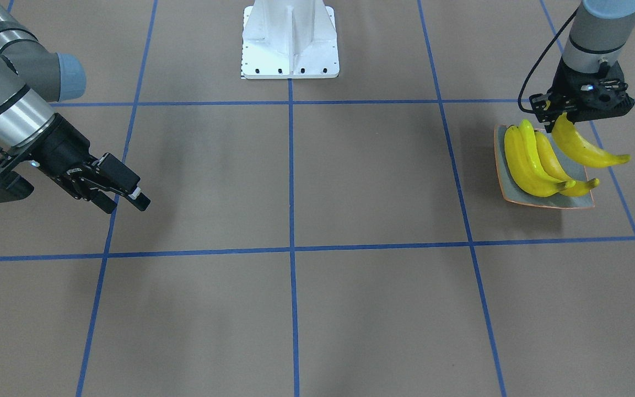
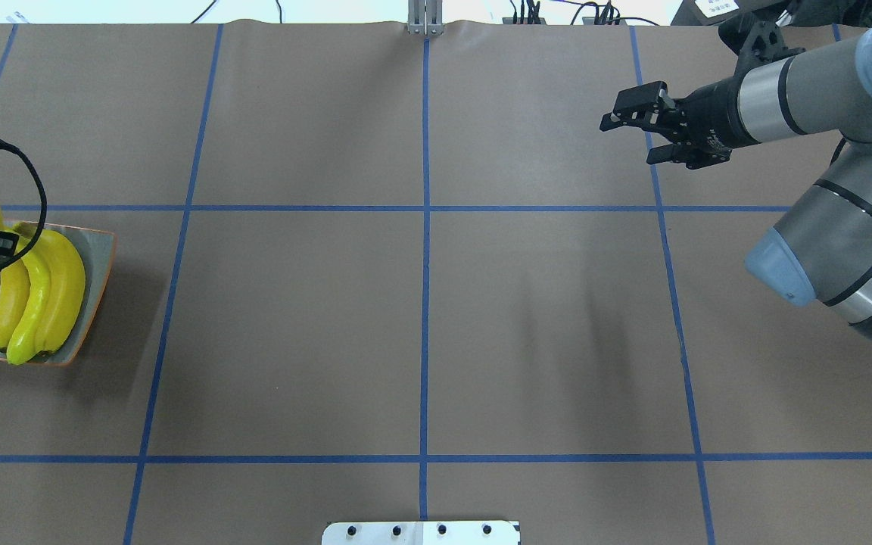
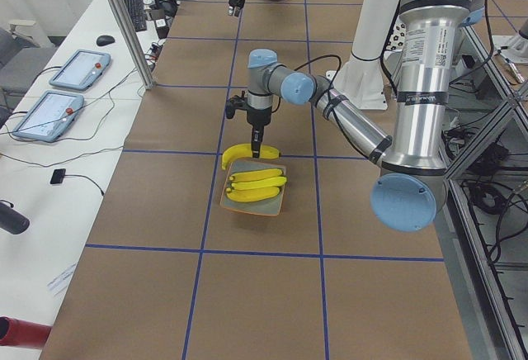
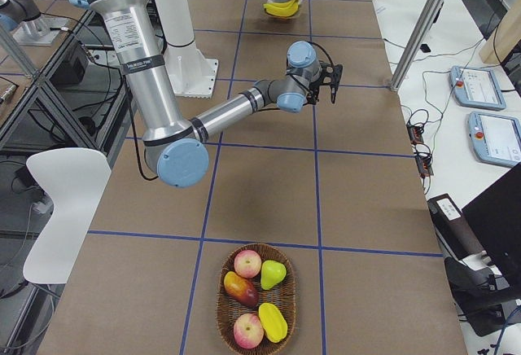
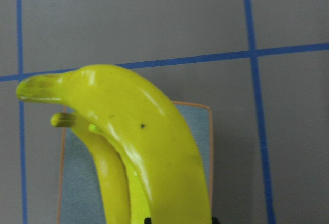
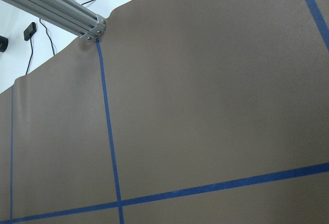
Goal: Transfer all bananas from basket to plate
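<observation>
While holding the fourth banana (image 1: 587,150) aloft, front-facing view: clamping it in the left pincer (image 1: 565,117), dangling just below the jaws, above the plate (image 1: 500,165); counting three bananas (image 1: 529,162) on it, under and beside that pincer. Finding the right pincer (image 1: 128,199) apart-jawed, gripping nothing. Left wrist view: showing plate directly beneath the clamped banana. Right-side view: showing the basket (image 4: 222,310) well apart from both pincers, seemingly carrying other fruit (image 4: 247,263) only. Remaining, likely: lowering, releasing.

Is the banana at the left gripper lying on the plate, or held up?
Held up: the left gripper is shut on its top end, and the banana hangs tilted over the plate, above three bananas lying there.
</observation>
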Available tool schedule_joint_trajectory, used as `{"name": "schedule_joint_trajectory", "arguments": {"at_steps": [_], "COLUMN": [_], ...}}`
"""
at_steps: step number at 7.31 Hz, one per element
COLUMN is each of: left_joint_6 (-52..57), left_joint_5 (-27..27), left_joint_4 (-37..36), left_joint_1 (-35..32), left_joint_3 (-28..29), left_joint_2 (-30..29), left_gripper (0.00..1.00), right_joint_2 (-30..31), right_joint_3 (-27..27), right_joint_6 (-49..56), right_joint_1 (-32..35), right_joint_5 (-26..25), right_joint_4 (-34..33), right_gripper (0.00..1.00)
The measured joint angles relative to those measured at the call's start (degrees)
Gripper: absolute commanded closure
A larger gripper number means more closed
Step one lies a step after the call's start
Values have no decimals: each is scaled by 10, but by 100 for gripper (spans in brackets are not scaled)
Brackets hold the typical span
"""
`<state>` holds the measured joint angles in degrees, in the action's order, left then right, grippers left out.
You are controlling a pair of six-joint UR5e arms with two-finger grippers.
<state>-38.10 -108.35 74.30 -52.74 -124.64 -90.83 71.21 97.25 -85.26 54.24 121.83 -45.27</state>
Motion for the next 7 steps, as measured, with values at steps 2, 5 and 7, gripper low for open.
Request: {"name": "schedule_joint_trajectory", "arguments": {"at_steps": [2,5,7], "left_joint_6": [30,63,68], "left_joint_5": [8,8,8], "left_joint_4": [0,1,2], "left_joint_1": [3,5,9], "left_joint_3": [35,95,118], "left_joint_2": [21,16,14], "left_gripper": [100,100,100], "right_joint_2": [6,8,8], "right_joint_3": [-4,-5,-5], "right_joint_6": [13,16,15], "right_joint_1": [1,1,0], "right_joint_5": [0,0,0], "right_joint_4": [1,2,2], "right_gripper": [0,0,0]}}
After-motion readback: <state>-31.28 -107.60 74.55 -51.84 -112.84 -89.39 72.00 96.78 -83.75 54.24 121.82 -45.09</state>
